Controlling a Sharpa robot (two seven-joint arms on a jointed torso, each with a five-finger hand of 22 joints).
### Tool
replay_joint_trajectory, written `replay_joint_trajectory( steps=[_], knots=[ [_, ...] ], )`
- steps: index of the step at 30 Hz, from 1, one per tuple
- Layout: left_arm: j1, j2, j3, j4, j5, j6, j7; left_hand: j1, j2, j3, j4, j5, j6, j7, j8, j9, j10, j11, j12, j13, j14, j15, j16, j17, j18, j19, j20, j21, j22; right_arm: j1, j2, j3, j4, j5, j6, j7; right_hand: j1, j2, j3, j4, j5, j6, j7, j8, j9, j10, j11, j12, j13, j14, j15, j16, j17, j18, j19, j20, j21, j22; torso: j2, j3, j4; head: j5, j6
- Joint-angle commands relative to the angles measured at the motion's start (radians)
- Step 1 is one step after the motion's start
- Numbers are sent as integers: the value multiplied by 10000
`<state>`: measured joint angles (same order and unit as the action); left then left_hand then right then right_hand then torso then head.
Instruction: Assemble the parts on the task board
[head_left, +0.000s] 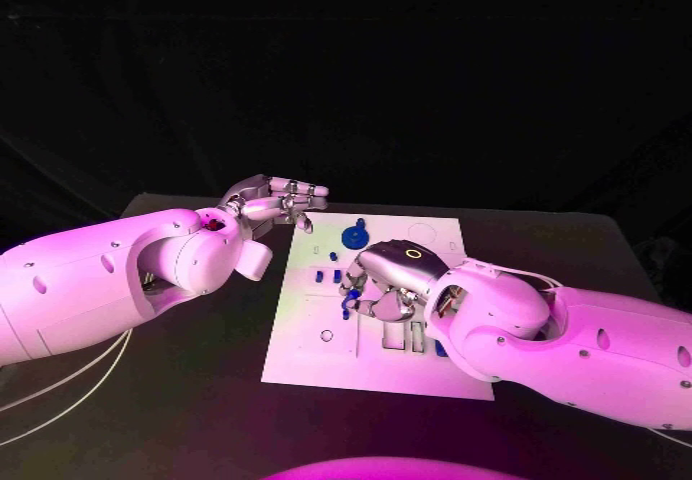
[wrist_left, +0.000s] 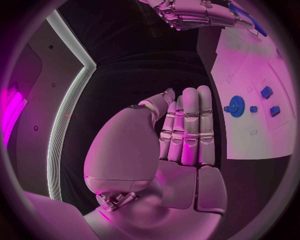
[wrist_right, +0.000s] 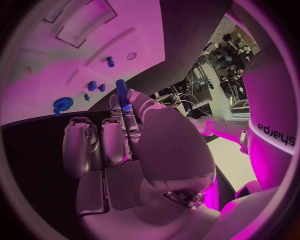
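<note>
At centre frame the right hand (head_left: 387, 285) pinched a blue peg (wrist_right: 122, 93) over the task board (head_left: 325, 345), not yet seated. Several parts (head_left: 325, 277) lay loose; a blue gear (head_left: 355, 236) sat upper-middle. Left hand (head_left: 277, 205) hovered empty, fingers together.

Setting: a robotics laboratory. Indicators: a black worktop (head_left: 577, 240) backed by black curtain, carrying a white task board (head_left: 325, 355); cluttered equipment racks and cabling (wrist_right: 215, 75) fill the background seen in the right wrist view.
</note>
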<state>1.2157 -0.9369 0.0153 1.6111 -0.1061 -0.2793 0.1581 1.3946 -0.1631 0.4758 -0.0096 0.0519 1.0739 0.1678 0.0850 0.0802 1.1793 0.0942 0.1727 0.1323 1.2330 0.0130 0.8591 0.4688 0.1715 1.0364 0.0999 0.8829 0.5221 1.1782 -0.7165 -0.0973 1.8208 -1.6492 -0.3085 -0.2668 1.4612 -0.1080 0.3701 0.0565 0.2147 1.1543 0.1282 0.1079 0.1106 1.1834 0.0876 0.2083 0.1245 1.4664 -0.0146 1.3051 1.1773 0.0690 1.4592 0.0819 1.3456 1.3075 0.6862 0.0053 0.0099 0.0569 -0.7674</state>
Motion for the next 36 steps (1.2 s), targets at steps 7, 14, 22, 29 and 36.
replay_joint_trajectory(
  steps=[7,14,22,29,36],
  knots=[
    [9,111,5,-7,-17,140,36,19,82,-65,10,-6,-17,29,-35,-13,-79,12,48,9,-80,7,-42,-10,131,-45,29,-41,-16,-640,740,-61,-478,72,123,294,99,40,430,-356,59,43,16,13,12,380,-315,-80,20,290,-84,-14,-20,-187,110,-7,-37,1632,7,-5,25,207,-49],
    [9,123,3,-24,-17,147,37,19,82,-65,10,-6,-17,29,-35,-13,-79,12,48,9,-80,7,-42,-10,131,-45,29,-41,-16,-930,1102,-83,-908,4,177,365,89,40,452,-368,71,35,21,4,12,377,-310,-95,22,289,-81,-15,-23,-186,105,-6,-44,1632,11,0,23,270,-100],
    [9,120,2,-27,-17,150,34,39,103,-67,-2,-6,-15,26,-30,-18,-88,7,67,12,-75,3,-51,-28,134,-40,28,-55,-27,-1077,1288,-112,-1335,-131,245,375,67,43,481,-380,86,24,31,-8,12,368,-301,-120,24,289,-75,-13,-21,-185,102,-3,-49,1634,9,9,12,276,-101],
    [9,117,1,-33,-17,159,27,39,103,-67,-2,-6,-15,26,-30,-18,-88,7,67,12,-75,3,-51,-28,134,-40,28,-55,-27,-1116,1339,-116,-1465,-207,275,375,67,43,481,-380,86,24,31,-8,12,368,-301,-120,24,289,-75,-13,-21,-185,102,-3,-49,1634,9,9,15,277,-113],
    [9,122,1,-40,-17,164,24,39,103,-67,-2,-6,-15,26,-30,-18,-88,7,67,12,-75,3,-51,-28,134,-40,28,-55,-27,-1124,1423,-118,-1576,-259,369,333,67,43,481,-380,86,24,31,-8,12,368,-301,-120,24,289,-75,-13,-21,-185,102,-3,-49,1634,13,8,18,294,-124]
  ],
)
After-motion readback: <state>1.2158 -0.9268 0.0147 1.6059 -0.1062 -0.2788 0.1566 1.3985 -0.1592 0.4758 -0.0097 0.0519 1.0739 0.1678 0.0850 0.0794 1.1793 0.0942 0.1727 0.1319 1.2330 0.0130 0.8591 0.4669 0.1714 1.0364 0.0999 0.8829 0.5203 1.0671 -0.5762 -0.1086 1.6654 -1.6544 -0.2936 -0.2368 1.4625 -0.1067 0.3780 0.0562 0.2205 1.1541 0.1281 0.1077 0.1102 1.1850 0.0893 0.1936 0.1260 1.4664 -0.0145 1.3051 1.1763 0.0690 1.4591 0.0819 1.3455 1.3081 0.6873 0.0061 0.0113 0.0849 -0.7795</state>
